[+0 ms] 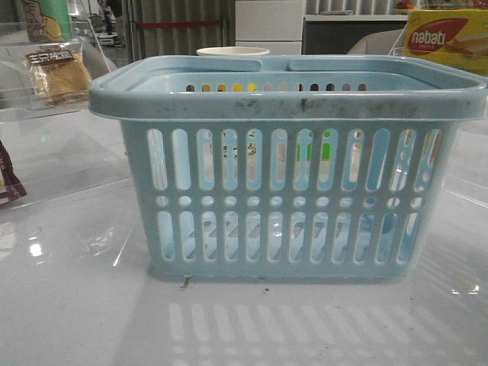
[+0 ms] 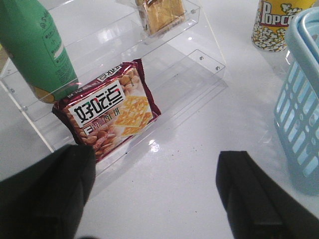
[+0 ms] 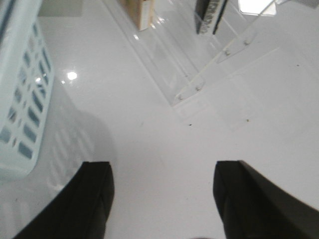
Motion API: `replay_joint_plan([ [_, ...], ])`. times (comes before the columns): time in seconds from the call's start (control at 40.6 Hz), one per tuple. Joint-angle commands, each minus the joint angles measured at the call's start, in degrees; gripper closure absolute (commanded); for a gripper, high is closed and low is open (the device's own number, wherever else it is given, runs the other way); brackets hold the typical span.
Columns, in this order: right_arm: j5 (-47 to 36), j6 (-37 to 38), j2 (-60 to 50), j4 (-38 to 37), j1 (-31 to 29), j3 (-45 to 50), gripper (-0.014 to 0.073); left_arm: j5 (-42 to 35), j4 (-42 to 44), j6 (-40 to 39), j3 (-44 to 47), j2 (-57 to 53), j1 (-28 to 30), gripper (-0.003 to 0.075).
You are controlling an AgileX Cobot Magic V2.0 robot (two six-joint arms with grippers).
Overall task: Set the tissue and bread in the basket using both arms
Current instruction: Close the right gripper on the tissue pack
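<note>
The light-blue basket (image 1: 286, 171) stands in the middle of the table. It also shows in the left wrist view (image 2: 301, 114) and the right wrist view (image 3: 22, 89). The bread (image 1: 57, 72), in clear wrap with a dark label, sits on the upper step of a clear shelf at the far left, and shows in the left wrist view (image 2: 159, 15). A dark flat pack (image 3: 209, 15), seemingly the tissue, shows only partly on the right clear shelf. My left gripper (image 2: 157, 194) and right gripper (image 3: 162, 199) are both open, empty and above bare table. Neither shows in the front view.
On the left shelf (image 2: 199, 74) stand a reddish-brown biscuit packet (image 2: 112, 109) and a green bottle (image 2: 35, 50). A popcorn cup (image 2: 274, 25) stands behind the basket. A nabati box (image 1: 446, 38) sits at the far right. The right shelf (image 3: 199, 74) also holds a tan box (image 3: 137, 12).
</note>
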Motion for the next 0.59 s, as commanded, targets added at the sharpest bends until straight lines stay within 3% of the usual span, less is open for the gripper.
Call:
replay_joint_plan([
  [0.0,-4.78,0.52,5.06,-0.64,-3.38,-6.62,0.0053,-3.99,-0.5,-0.36,-1.49,0.11,0.1,0.016],
  [0.172,-3.45,0.52,15.72,1.7,-6.9,-16.11,0.0053,-3.99,-0.5,-0.36,-1.49,0.11,0.1,0.016],
  [0.567,-7.75,0.39,36.88,2.86,-7.05,-33.3,0.0053,-3.99,-0.5,-0.36,-1.49,0.11,0.1,0.016],
])
